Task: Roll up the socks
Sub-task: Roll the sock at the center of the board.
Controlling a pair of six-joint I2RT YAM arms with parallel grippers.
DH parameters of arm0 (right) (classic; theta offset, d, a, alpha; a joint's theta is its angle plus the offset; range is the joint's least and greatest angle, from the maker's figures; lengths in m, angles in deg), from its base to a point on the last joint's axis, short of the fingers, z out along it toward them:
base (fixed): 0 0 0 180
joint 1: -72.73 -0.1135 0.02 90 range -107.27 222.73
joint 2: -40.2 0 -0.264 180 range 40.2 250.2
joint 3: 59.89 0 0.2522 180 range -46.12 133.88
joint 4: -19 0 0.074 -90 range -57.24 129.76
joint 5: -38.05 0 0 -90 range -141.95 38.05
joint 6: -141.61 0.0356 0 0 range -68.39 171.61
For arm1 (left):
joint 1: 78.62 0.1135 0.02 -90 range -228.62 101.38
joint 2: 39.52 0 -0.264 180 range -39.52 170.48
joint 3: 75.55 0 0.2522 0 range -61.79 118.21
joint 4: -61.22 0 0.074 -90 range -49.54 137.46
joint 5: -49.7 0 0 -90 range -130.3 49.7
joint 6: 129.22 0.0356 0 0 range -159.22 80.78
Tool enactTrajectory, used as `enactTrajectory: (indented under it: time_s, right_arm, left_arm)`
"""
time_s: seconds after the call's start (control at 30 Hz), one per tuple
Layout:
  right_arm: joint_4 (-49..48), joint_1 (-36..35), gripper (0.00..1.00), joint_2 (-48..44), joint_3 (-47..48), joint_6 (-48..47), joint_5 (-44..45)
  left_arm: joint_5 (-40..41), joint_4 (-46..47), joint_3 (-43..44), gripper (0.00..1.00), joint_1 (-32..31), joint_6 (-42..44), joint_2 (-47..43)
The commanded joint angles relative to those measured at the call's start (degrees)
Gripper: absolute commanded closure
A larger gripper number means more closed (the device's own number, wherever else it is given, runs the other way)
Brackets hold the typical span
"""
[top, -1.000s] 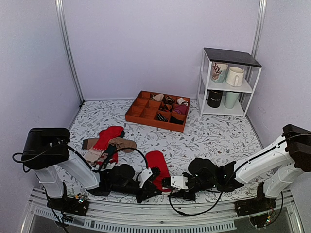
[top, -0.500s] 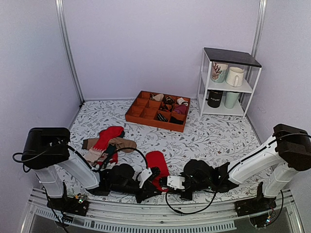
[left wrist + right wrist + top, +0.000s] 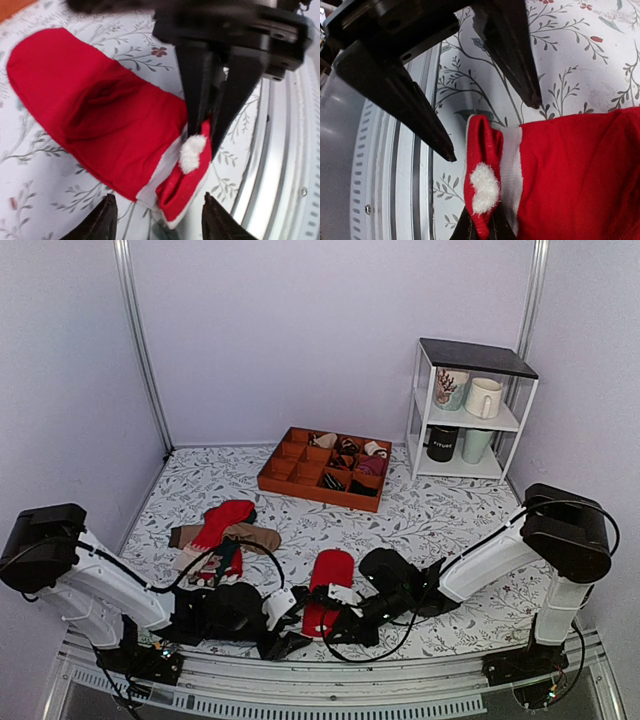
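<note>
The left gripper [image 3: 493, 130] is held low with its jaws spread wide. The right gripper [image 3: 205, 139] is pinched tight on the socks [image 3: 100, 125].

Only lettering I can spot is a small white word on the black mug [image 3: 442, 443] on the shelf [image 3: 475, 357], way too tiny to read.

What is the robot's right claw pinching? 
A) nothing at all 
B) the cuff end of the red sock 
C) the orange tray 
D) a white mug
B: the right gripper has its fingers closed on the white-trimmed cuff of the socks, right by the fluffy white pom-pom.
</note>
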Motion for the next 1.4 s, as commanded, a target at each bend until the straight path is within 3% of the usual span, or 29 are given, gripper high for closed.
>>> enactTrajectory:
  time_s: [0.0,0.17,0.43,0.67,0.7,0.73,0.77,0.8,1.0,1.1,1.13,1.37]
  right_arm:
    - [11.2,2.4,0.93,7.9,1.6,8.3,-6.9]
    - [16.0,4.2,0.93,10.1,3.6,11.0,-9.1]
    - [20.4,6.0,0.93,11.5,4.5,13.2,-11.5]
    - [20.6,6.0,0.93,10.3,4.7,13.4,-10.7]
    - [20.5,6.0,0.93,10.3,4.9,13.5,-10.8]
    - [20.3,6.0,0.93,10.4,4.9,13.6,-10.9]
    - [20.3,6.0,0.93,10.5,4.9,13.7,-10.9]
    - [20.2,6.0,0.93,10.6,5.0,13.7,-10.9]
    - [20.4,6.0,0.93,10.4,5.0,13.4,-10.9]
    - [20.3,6.0,0.93,10.4,4.9,13.4,-11.1]
    - [20.3,6.0,0.93,10.5,4.8,13.4,-11.2]
    - [20.0,6.0,0.93,10.4,4.8,13.6,-11.6]
  left_arm:
    - [14.0,-8.6,-1.0,0.42,-4.2,7.7,-5.9]
    - [23.2,0.3,-3.7,0.44,-11.0,14.0,-7.1]
    - [25.4,8.7,-2.5,0.42,-11.3,20.3,0.8]
    - [27.0,5.9,-0.4,0.38,-10.4,17.9,-0.6]
    - [27.9,5.6,-0.6,0.36,-10.4,17.1,-1.6]
    - [28.4,5.1,-0.9,0.24,-10.3,16.8,-2.6]
    - [27.7,4.9,-1.3,0.04,-10.1,16.9,-3.4]
    - [26.5,4.5,-1.5,0.01,-9.8,16.7,-4.2]
    - [26.6,0.7,-1.6,0.00,-8.2,11.0,-4.7]
    - [27.2,3.2,-2.9,0.00,-9.0,12.6,-6.3]
    - [25.3,4.9,-3.8,0.04,-9.1,14.3,-7.2]
    - [16.7,6.7,-6.6,0.01,-7.2,14.4,-12.7]
